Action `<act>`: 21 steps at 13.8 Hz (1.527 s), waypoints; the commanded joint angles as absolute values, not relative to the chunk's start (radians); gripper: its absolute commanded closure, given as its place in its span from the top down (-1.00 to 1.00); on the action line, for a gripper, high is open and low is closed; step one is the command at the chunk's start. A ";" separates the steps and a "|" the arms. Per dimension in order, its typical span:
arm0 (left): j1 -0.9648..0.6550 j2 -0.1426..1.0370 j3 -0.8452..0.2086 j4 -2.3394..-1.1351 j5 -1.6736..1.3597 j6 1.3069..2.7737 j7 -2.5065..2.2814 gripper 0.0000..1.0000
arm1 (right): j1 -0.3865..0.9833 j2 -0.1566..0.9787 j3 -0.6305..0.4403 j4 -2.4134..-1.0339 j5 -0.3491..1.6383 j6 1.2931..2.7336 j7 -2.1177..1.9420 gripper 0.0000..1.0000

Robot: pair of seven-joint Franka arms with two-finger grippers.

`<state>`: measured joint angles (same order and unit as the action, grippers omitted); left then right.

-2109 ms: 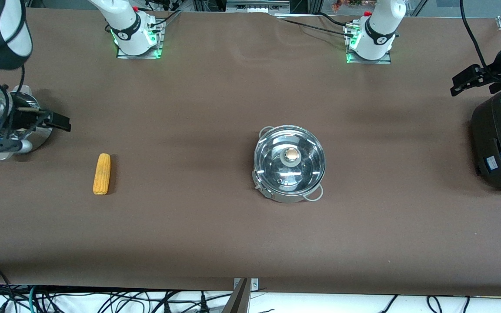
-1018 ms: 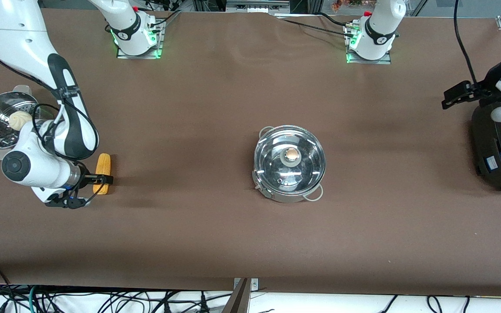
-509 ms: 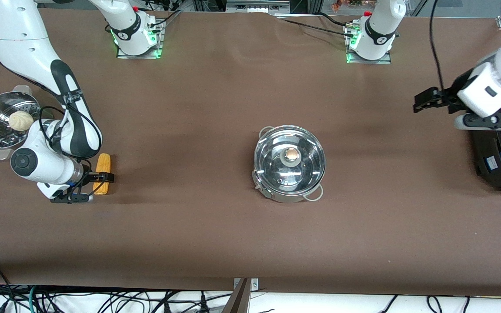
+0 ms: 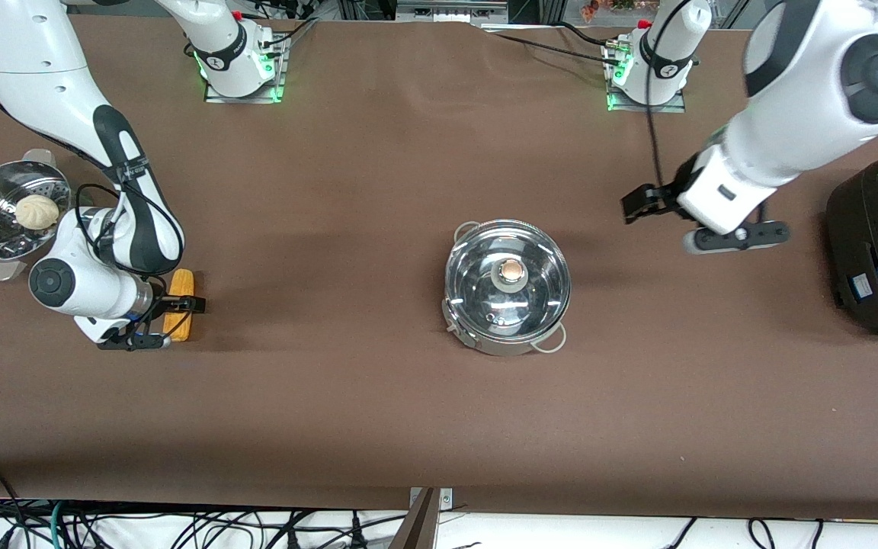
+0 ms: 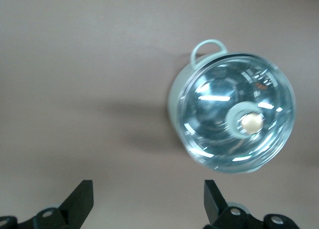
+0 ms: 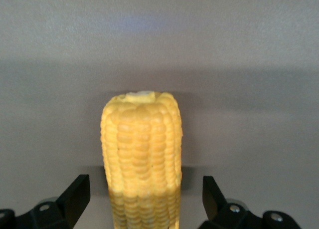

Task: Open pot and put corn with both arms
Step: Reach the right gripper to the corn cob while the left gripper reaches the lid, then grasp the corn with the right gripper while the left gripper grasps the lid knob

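Two glossy white arms, dark grey joint caps.
Right arm [image 4: 65, 114] trails a black cable by its wrist; left arm [image 4: 797, 114] too; both bases glow green; black pincer fingers [image 6: 75, 199] carry small silver screws.

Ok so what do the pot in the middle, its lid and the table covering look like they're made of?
The shiny round steel pot looks like polished stainless steel, mirror-bright on its wall. Its clear lid seems glass: transparent, with light streaks. The brown table covering looks matte, perhaps cloth or paper, faintly creased.

Corn [image 6: 142, 159] btwn open right pincer [image 6: 144, 201] fingers, on brown table [image 6: 249, 64].
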<state>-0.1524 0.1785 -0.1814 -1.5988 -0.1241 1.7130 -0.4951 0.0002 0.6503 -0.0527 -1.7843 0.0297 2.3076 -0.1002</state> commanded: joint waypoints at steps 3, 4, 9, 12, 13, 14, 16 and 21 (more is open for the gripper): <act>-0.261 0.268 -0.192 -1.583 -0.132 1.797 -0.580 0.95 | -0.008 0.595 -0.044 -1.841 0.049 2.319 -0.143 0.43; -0.279 0.288 -0.192 -1.583 -0.129 1.825 -0.580 0.95 | -0.008 0.594 -0.044 -1.841 0.049 2.313 -0.176 -0.17; -0.351 0.405 -0.192 -1.577 -0.055 1.923 -0.586 0.96 | -0.011 0.595 -0.044 -1.839 0.051 2.312 -0.235 -1.00; -0.385 0.462 -0.190 -1.545 -0.046 1.951 -0.583 0.96 | -0.009 0.592 -0.044 -1.826 0.049 2.293 -0.233 -1.00; -0.388 0.477 -0.192 -1.533 -0.046 1.966 -0.581 0.96 | -0.009 0.581 -0.044 -1.822 0.049 2.292 -0.227 -1.00; -0.397 0.491 -0.190 -1.526 -0.045 1.982 -0.581 0.96 | -0.008 0.569 -0.043 -1.815 0.049 2.289 -0.229 -1.00; -0.402 0.508 -0.192 -1.520 -0.003 1.999 -0.578 0.96 | -0.008 0.542 -0.041 -1.796 0.049 2.261 -0.230 -1.00; -0.413 0.545 -0.192 -1.508 0.035 2.048 -0.571 0.95 | -0.002 0.532 -0.040 -1.599 0.048 1.996 -0.229 -1.00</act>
<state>-0.4009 0.5122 -0.1978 -1.5527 0.0086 2.0370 -0.5770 0.0025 0.5339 -0.0469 -1.6825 0.0305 2.1047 -0.2087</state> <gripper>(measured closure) 0.022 0.656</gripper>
